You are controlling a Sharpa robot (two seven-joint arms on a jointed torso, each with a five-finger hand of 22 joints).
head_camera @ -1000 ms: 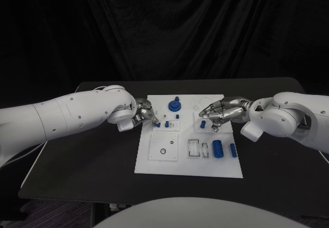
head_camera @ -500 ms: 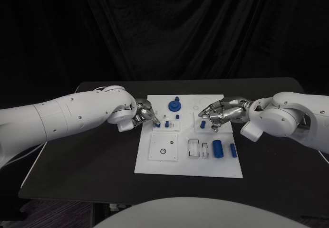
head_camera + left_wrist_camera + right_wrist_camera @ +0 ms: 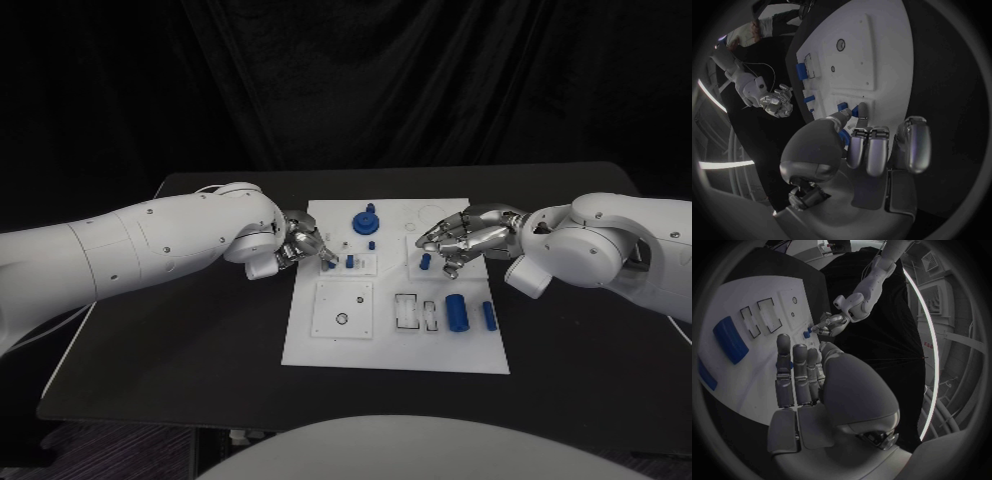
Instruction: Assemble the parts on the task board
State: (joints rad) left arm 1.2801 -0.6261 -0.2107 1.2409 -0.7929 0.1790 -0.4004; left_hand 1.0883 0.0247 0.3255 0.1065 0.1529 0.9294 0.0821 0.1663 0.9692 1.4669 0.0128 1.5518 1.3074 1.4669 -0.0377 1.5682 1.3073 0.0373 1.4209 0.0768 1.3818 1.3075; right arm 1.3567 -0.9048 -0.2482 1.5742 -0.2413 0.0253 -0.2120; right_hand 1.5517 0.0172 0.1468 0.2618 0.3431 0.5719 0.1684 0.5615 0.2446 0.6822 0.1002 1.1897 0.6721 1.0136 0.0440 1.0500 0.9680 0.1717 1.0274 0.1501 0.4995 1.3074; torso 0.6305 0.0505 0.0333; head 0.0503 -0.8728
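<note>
The white task board (image 3: 332, 340) lies mid-table. At its far left edge my left hand (image 3: 300, 245) pinches a small blue peg (image 3: 329, 263) between thumb and fingers; the left wrist view shows that hand (image 3: 870, 145) with blue (image 3: 844, 137) under the thumb. A second small peg (image 3: 349, 261) stands beside it. My right hand (image 3: 462, 238) hovers over another blue peg (image 3: 426, 261), fingers stretched out side by side (image 3: 795, 375) and holding nothing. A blue knob (image 3: 366, 222) stands at the board's far middle.
A thick blue cylinder (image 3: 457, 312) and a thin blue bar (image 3: 490, 315) lie on the board's right side beside two rectangular slots (image 3: 410, 312). A square plate with a round hole (image 3: 343, 318) sits on the left. Bare black table (image 3: 188, 350) surrounds the board.
</note>
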